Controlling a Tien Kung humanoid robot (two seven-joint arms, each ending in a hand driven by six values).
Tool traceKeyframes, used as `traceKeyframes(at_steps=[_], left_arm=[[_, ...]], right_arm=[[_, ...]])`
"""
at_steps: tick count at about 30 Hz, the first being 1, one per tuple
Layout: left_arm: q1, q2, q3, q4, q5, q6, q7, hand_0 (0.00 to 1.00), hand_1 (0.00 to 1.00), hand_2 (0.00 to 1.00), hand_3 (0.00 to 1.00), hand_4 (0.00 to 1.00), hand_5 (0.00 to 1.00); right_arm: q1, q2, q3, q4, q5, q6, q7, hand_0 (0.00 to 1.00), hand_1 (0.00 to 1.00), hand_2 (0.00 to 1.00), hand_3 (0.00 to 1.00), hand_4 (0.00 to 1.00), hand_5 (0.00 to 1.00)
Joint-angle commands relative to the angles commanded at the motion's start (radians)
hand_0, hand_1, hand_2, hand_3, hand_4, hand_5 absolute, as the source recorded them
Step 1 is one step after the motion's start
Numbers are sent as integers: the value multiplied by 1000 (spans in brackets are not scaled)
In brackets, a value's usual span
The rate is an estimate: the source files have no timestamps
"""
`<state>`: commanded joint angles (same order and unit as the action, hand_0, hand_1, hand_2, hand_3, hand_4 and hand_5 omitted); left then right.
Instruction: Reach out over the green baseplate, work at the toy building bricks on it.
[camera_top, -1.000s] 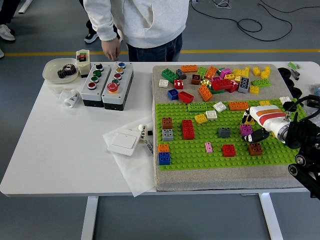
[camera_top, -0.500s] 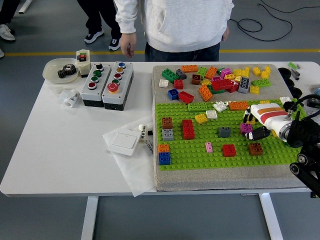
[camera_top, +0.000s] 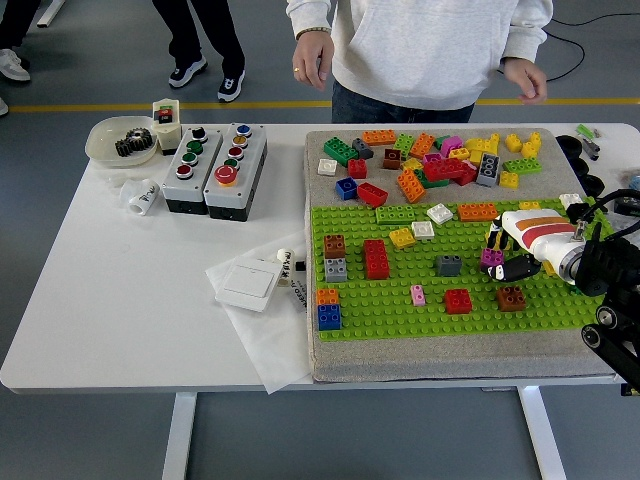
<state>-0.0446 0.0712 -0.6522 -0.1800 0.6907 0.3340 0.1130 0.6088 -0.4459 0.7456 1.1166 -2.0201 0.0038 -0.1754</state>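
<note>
Touching, seemingly: hand (camera_top: 506, 252) (right), magenta brick (camera_top: 491, 257)

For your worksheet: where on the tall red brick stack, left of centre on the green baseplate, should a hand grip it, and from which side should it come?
Grip the red brick stack across its two long side faces, coming from above. It stands upright and clear of the brown brick on its left, so fingers likely fit on both sides.

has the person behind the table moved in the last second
Yes. The person has stepped toward the picture's right: earlier they stood behind the button boxes, now behind the loose brick pile.
</note>
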Motion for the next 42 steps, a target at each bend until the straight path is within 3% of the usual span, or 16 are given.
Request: traceKeyframes(at_steps=[13, 19, 35, 42], left_arm=[[0, 0, -4, 0, 4, -1, 0, 719, 742, 787, 617, 661, 635], [1, 0, -11, 0, 11, -1, 2, 719, 742, 787, 617, 662, 637], [9, 0, -42, 0, 48, -4, 7, 719, 741, 786, 617, 661, 635], [9, 0, -50, 0, 57, -5, 8, 719, 741, 784, 617, 661, 635]], right_arm=[[-3, -22, 14, 46, -23, -19, 8, 422, 432, 491, 474, 783, 306], [-15, -50, 27, 98, -30, -24, 11, 426, 434, 493, 478, 775, 311], [-96, -183, 45, 295, 10, -45, 40, 437, 442, 501, 481, 774, 318], [-125, -261, 16, 361, 57, -71, 122, 453, 451, 504, 482, 772, 321]])
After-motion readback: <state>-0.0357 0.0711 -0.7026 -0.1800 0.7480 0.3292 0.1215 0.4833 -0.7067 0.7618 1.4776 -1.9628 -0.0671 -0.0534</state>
